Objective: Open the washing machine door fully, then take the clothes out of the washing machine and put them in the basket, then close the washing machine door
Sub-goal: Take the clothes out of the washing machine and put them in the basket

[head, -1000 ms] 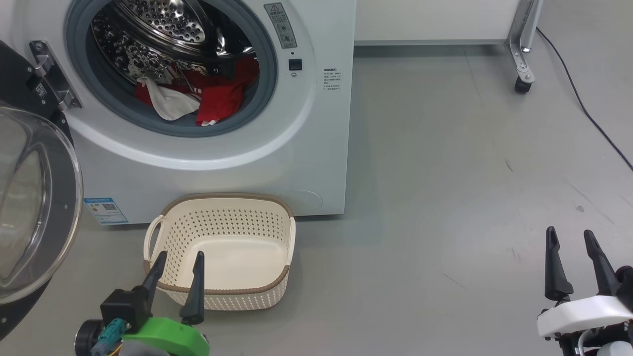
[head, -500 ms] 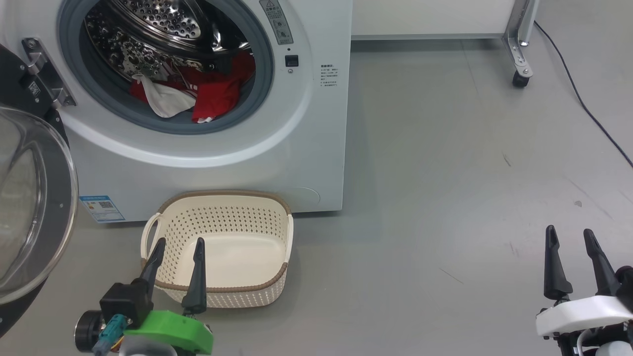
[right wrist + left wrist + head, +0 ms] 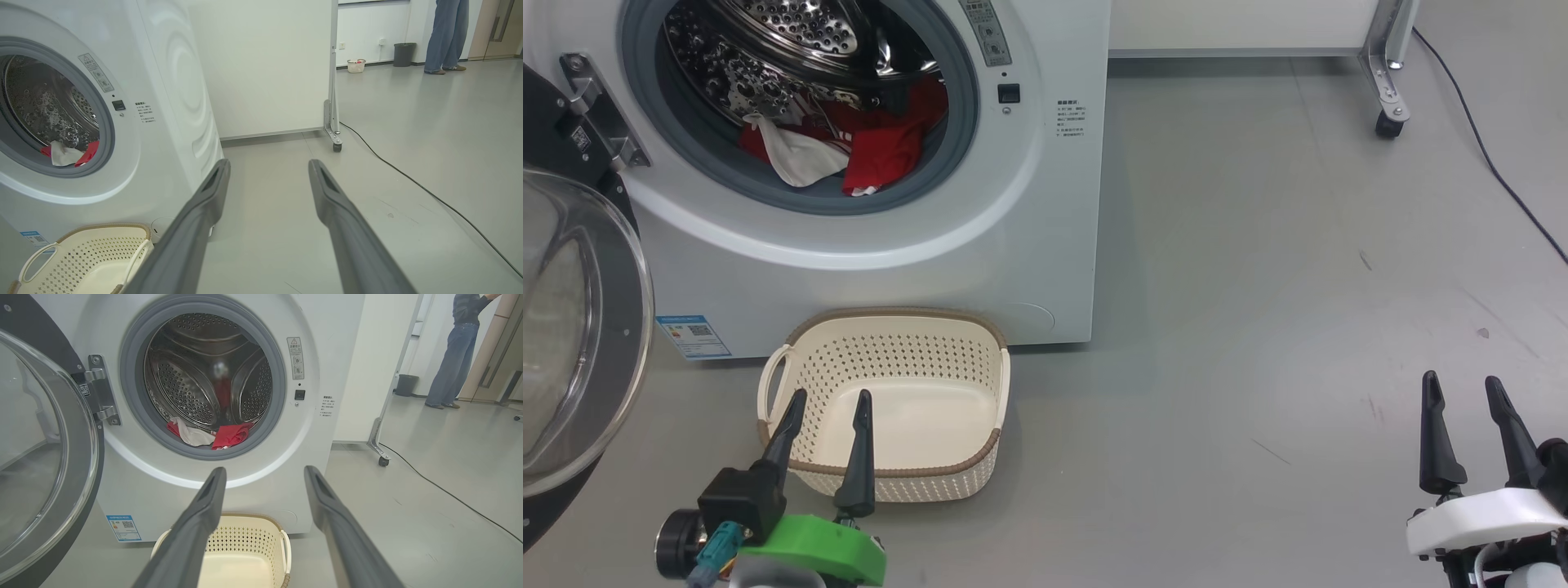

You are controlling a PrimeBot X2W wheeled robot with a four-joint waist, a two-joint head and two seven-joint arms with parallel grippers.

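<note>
1. Grey floor (image 3: 1258,286) runs in front of the washing machine (image 3: 1045,204). Its door (image 3: 580,343) hangs open at the left, and the clothes (image 3: 849,151) lie at the drum's front.
2. Both grippers are spread wide and empty. The left gripper (image 3: 831,395) is by the basket (image 3: 890,313), and the right gripper (image 3: 1460,378) is well apart.
3. Likely risks are fingers snagging the rubber seal, a garment dropping beside the basket, or the left arm knocking the door.
4. A wheeled frame (image 3: 1388,122), a cable (image 3: 1486,155) and a distant person (image 3: 453,355) are all out of the way.
</note>
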